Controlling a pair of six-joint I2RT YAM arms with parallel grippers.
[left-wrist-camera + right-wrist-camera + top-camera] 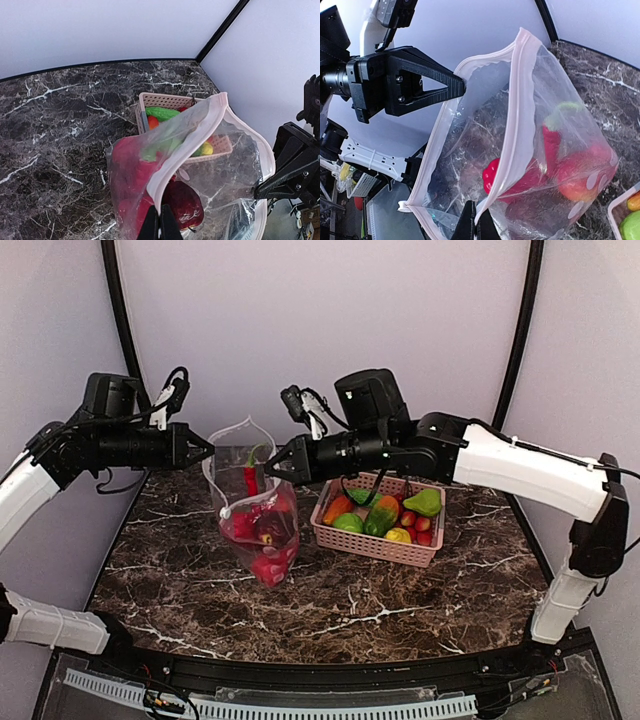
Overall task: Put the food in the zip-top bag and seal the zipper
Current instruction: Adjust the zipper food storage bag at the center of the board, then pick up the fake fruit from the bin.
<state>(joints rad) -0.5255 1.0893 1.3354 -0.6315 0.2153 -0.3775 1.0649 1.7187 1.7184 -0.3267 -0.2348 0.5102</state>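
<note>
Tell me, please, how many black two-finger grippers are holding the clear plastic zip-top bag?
2: the left gripper pinches one rim of the clear plastic zip-top bag; the right gripper pinches the opposite rim.

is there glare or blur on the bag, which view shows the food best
Top external: evenly lit, sharp, but bag small, food a red mass. Left wrist: cloudy film hazes the basket behind. Right wrist: slight sheen, food clearest.

Left gripper [160, 226]: bottom edge of the left wrist view is cutting it off; only pinched tips are showing.
Right gripper [476, 225]: its own view is cropping it likewise.
Food [265, 562]: pieces are blurring together behind the zip-top bag [232, 455]; count untellable.
Basket [372, 542]: the right arm [520, 465] is hiding its far rim.
</note>
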